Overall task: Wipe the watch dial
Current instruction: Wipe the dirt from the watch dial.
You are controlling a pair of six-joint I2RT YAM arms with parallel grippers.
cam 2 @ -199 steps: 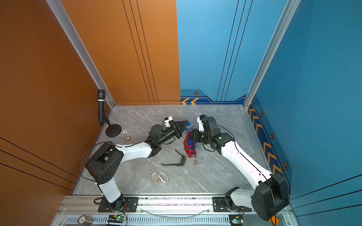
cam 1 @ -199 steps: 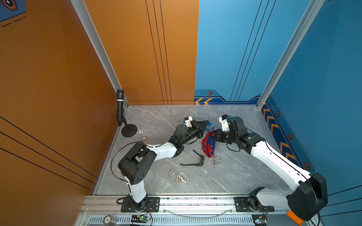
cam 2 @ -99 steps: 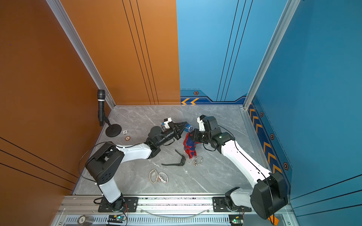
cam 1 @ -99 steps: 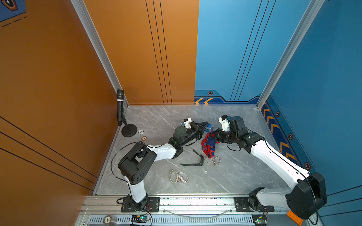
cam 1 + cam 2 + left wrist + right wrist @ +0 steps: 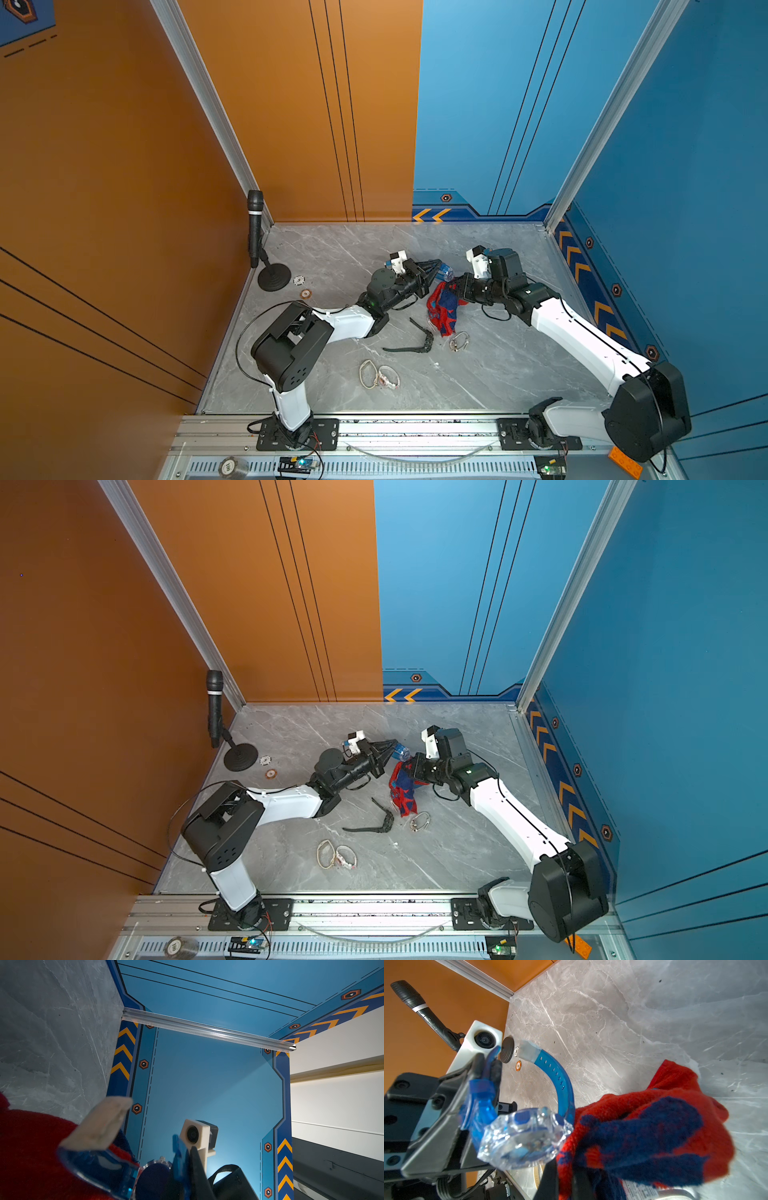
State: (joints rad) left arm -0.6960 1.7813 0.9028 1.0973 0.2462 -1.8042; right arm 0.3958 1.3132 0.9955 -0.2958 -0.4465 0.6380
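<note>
Grey marble counter (image 5: 519,365) fills the lower middle of both top views. At centre frame the left tool (image 5: 435,268) is clamped on the strap of a translucent blue plastic watch (image 5: 446,273). Just right of it, the right tool (image 5: 459,288) pinches a red-and-blue fleece cloth (image 5: 442,309), bunched just beside the clear dial (image 5: 525,1136).

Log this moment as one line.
left end effector: shut on blue watch | right end effector: shut on red-blue cloth | cloth beside dial, contact unclear
</note>
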